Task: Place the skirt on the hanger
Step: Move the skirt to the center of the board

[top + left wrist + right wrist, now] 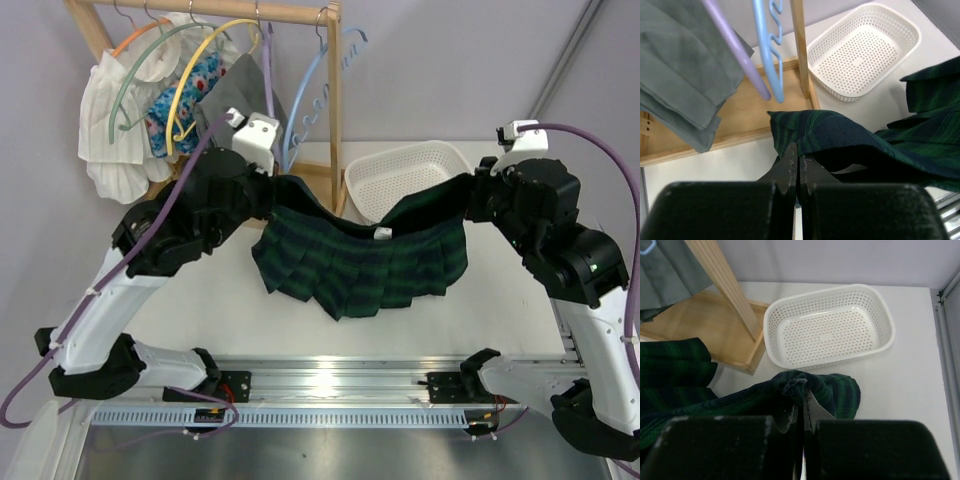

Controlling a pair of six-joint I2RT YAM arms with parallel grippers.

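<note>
Across the middle of the top view, the skirt [360, 265] is hanging as one dark green plaid band, stretched between the two arms above the worktop [200, 310]. Its long axis is running left to right and its waistband is sagging in the centre. Whether the hem is touching the surface cannot be told. The left claw [270, 185] is pinching the left end of the waistband, jaws together on cloth, as its own wrist view is confirming. The right claw [478, 190] is clamping the right end in the same way, with a fold bunching just above its fingertips. The blue hanger [318, 85] is hanging bare on the wooden rack [335, 110] in the upper left of the frame, just above and to the right of the left claw. That arm is the nearer one, and the right arm is standing well apart from the rack. By my judgement, the left end of the skirt is the one to be leading up toward the hanger. Counted: one skirt, two claws, one white basket [405, 148] beside the rack, and one rack. Five hangers are showing, namely the orange hanger [135, 38], green hanger [130, 85], yellow hanger [190, 85], purple hanger [268, 80] and the blue one. Three garments are already hanging at the left: white garment [110, 120], floral garment [160, 120], grey garment [235, 90].
</note>
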